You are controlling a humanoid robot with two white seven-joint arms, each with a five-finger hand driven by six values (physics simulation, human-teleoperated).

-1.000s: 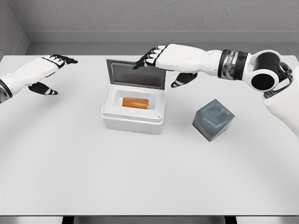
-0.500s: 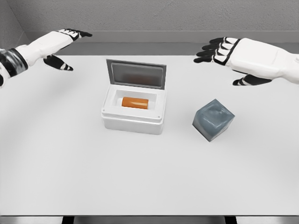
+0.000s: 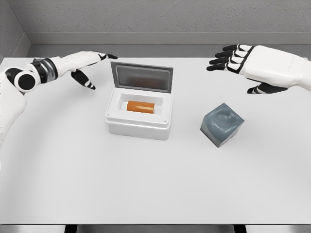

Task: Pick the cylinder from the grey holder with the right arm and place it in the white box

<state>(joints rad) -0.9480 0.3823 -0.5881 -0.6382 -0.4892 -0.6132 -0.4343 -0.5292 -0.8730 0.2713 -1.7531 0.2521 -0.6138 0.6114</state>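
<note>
An orange cylinder (image 3: 141, 106) is lying on its side inside the white box (image 3: 139, 124), whose lid (image 3: 142, 77) is standing open at the back. The grey holder (image 3: 222, 124) is sitting on the white table (image 3: 155, 184) to the box's right, apart from it. The 2 hands are hovering with fingers spread and holding nothing: the left hand (image 3: 90, 65) just beside the lid's left corner, the right hand (image 3: 252, 65) above and behind the holder.

1. The white table (image 3: 146, 184) is filling most of the head view, its far edge lying against a grey wall.
2. A white box (image 3: 138, 125) is sitting on it left of the middle, its lid standing open at the back.
3. A grey holder (image 3: 222, 124) is resting on the table to the right, apart from the box.
</note>
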